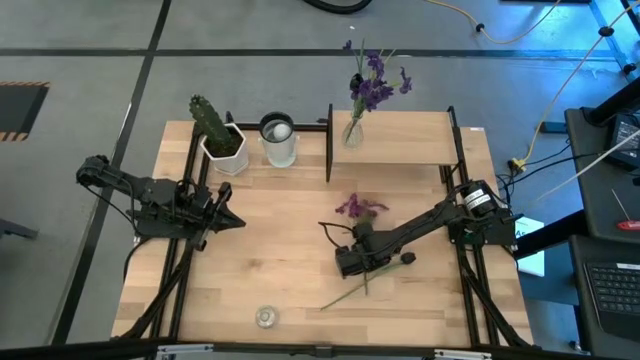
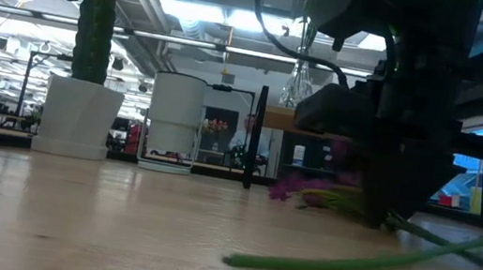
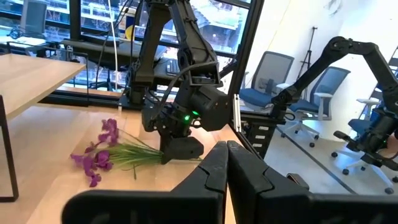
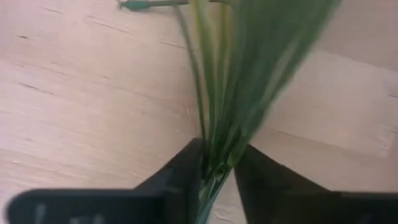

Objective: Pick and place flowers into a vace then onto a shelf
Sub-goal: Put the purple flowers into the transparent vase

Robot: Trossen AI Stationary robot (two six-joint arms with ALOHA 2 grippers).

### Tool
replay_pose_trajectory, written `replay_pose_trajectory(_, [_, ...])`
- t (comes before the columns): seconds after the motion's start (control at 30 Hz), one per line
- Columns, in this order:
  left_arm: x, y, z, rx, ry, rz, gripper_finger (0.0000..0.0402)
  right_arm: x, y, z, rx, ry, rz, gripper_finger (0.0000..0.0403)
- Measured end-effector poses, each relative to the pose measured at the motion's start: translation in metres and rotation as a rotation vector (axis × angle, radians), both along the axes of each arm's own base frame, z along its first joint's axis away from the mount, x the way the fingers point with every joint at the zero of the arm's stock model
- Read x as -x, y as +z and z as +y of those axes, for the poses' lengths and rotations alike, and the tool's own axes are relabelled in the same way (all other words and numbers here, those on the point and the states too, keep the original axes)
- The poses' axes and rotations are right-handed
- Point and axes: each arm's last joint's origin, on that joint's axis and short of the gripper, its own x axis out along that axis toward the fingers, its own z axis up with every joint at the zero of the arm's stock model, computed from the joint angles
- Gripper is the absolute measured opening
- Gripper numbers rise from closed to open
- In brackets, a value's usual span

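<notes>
Right wrist view shows the right gripper fingers pinching the pink flowers' blurred stems; its body hides them. Left gripper fingers together.

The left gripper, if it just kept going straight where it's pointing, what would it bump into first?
Probably the raised upper part of the right arm. The left gripper points that way, fingers shut; depth is unclear.

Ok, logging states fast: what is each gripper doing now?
Left gripper: closed, holding nothing, hovering over the table's left side.
Right gripper: closed on the stems of the pinker flowers lying on the table.
</notes>
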Motion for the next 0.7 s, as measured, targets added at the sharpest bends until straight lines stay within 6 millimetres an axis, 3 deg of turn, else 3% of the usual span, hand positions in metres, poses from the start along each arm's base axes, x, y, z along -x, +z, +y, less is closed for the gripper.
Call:
replay_pose_trajectory(0.2, [0.0,0.0,0.0,-0.002,0.0,0.0,0.0005,0.0,0.0,0.0,0.007,0.05,0.01,0.0013])
replay_pose_trajectory(0.4, [0.0,0.0,0.0,0.017,-0.002,0.004,0.0003,-0.013,0.01,0.004,0.0,0.085,-0.066,0.0016])
replay_pose_trajectory(0.7, [0.0,0.0,0.0,0.023,-0.003,0.005,0.0002,-0.044,0.059,0.01,0.194,0.201,-0.265,0.0008])
